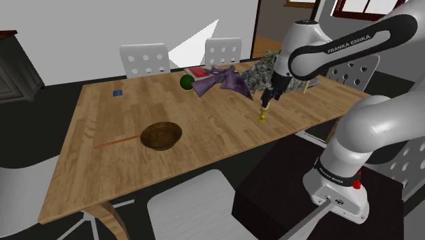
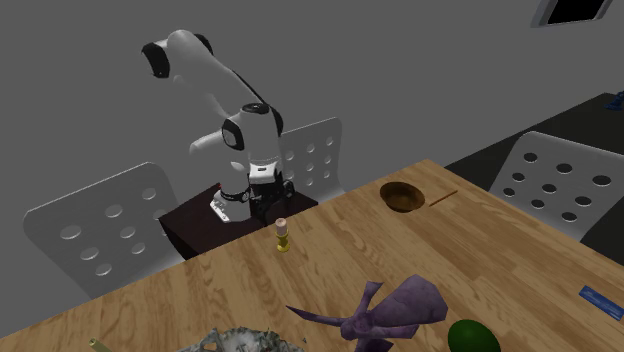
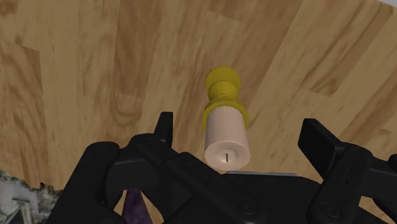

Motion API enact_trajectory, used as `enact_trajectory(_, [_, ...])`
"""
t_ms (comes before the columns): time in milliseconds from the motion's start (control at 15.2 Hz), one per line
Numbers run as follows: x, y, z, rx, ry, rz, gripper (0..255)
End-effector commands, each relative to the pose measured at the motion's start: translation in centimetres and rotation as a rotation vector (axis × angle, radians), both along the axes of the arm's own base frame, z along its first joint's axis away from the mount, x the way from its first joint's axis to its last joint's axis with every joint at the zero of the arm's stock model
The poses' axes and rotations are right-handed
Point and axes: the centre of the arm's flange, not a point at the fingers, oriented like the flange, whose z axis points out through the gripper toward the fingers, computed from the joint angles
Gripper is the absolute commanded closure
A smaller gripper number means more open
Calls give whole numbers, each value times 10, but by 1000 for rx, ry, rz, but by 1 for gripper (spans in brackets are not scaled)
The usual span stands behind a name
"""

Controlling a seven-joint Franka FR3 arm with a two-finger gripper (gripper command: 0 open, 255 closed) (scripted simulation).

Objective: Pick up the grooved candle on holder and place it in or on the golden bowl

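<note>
A short cream candle on a yellow holder (image 1: 261, 115) stands upright on the wooden table (image 1: 136, 109), near the edge closest to the arm's stand. My black gripper (image 1: 267, 99) hangs just above it. In the wrist view the candle (image 3: 226, 130) sits between the two fingers (image 3: 164, 129), which stand wide apart without touching it, so my gripper (image 3: 240, 135) is open. In the second exterior view the candle (image 2: 283, 237) is just below the gripper (image 2: 270, 205). The brown-gold bowl (image 1: 161, 135) lies further along the table toward the shoulder view's left, and shows as the bowl (image 2: 403, 196) there too.
A purple crumpled cloth-like thing (image 1: 221, 83), a green ball (image 1: 186, 82), a red book (image 1: 199, 71) and a grey crumpled heap (image 1: 262, 73) lie at the far side. A thin orange stick (image 1: 116, 142) lies beside the bowl. White perforated chairs (image 1: 144, 60) ring the table.
</note>
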Motion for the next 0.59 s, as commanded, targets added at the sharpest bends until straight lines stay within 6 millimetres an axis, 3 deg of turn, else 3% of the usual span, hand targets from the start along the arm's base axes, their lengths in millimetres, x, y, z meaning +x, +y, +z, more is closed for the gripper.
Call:
enact_trajectory(0, [1, -2, -13, -6, -6, 2, 0])
enact_trajectory(396, [7, -5, -47, -6, -6, 2, 0])
enact_trajectory(528, [7, -5, -47, -6, -6, 2, 0])
